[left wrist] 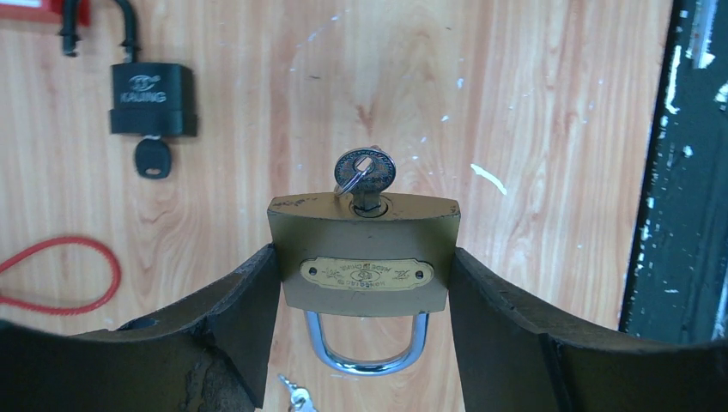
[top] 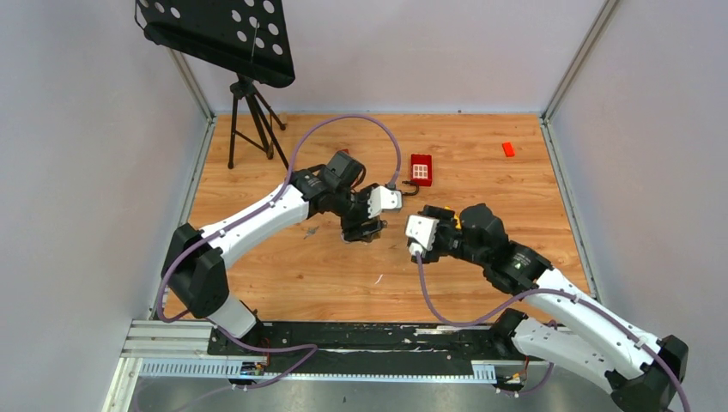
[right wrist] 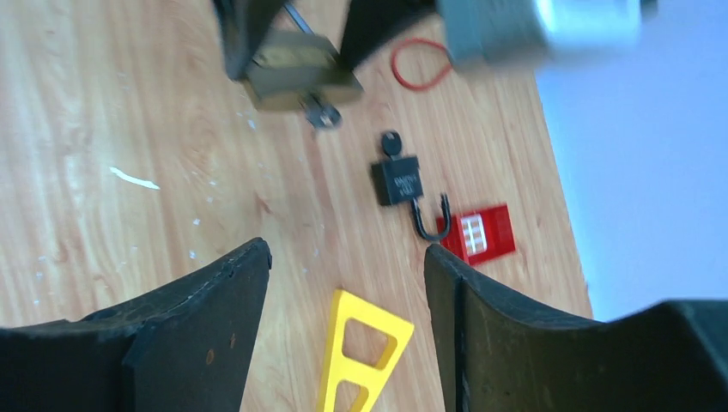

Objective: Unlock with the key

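A brass padlock [left wrist: 365, 249] hangs above the wooden floor with my left gripper [left wrist: 363, 283] shut on the two sides of its body. A silver key [left wrist: 365, 176] with a ring sticks out of the keyhole in its top face. The chrome shackle [left wrist: 367, 360] points toward the wrist, and both its legs enter the body. My right gripper [right wrist: 348, 253] stands open a short way from the padlock [right wrist: 300, 73], with nothing between its fingers. In the top view the two grippers [top: 365, 227] [top: 418, 245] face each other at mid-table.
A black padlock [left wrist: 153, 99] with its own black key [left wrist: 153, 159] lies against a red box [top: 421, 169]. A red cable loop [left wrist: 60, 275], spare keys [left wrist: 296, 396] and a yellow plastic piece [right wrist: 360, 343] lie on the floor. A tripod stand [top: 249, 120] is at back left.
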`<state>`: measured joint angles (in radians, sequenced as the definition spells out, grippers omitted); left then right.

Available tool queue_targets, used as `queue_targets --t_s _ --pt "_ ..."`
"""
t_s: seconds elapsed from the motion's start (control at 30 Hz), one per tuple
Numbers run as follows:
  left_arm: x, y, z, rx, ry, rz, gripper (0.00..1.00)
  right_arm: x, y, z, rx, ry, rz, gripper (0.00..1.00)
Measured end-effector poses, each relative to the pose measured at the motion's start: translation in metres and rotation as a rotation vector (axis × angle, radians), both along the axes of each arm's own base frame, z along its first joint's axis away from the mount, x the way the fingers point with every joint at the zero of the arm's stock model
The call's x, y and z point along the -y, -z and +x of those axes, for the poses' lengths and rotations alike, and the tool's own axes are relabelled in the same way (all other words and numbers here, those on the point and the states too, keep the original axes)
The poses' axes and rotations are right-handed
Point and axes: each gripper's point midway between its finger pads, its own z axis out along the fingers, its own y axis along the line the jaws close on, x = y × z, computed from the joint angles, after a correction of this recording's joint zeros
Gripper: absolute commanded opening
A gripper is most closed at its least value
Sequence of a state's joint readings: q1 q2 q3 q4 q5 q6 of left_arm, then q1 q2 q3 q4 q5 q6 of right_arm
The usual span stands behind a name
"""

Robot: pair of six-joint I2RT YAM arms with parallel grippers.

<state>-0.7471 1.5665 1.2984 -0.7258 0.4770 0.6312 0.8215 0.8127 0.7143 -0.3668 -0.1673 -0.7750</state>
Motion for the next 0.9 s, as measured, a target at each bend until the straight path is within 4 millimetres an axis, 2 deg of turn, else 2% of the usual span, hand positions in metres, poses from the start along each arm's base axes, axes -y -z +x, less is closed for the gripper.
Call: queue_targets --t_s 0.13,0.3,0.43,0.53,0.6,0.9 --pt "-0.005 -0.005 0.012 0.047 -0.055 -0.014 0.00 0.017 0.008 0.022 -0.069 0.116 0.023 0.69" --pt "-0.005 -0.012 0.021 0.092 -0.105 -0.036 0.00 0.019 0.023 0.046 -0.241 0.196 0.041 0.70" --pt "-0.006 -0.017 0.024 0.121 -0.138 -0.066 0.00 0.024 0.012 0.078 -0.397 0.275 0.146 0.77" --pt "-0.006 -0.021 0.025 0.135 -0.155 -0.086 0.00 0.024 0.003 0.092 -0.517 0.290 0.245 0.81" --pt "-0.006 -0.023 0.026 0.140 -0.164 -0.096 0.00 0.019 0.002 0.092 -0.566 0.276 0.276 0.81" --pt "0.001 -0.030 0.032 0.142 -0.205 -0.143 0.00 -0.022 0.011 0.079 -0.880 0.120 0.375 0.82"
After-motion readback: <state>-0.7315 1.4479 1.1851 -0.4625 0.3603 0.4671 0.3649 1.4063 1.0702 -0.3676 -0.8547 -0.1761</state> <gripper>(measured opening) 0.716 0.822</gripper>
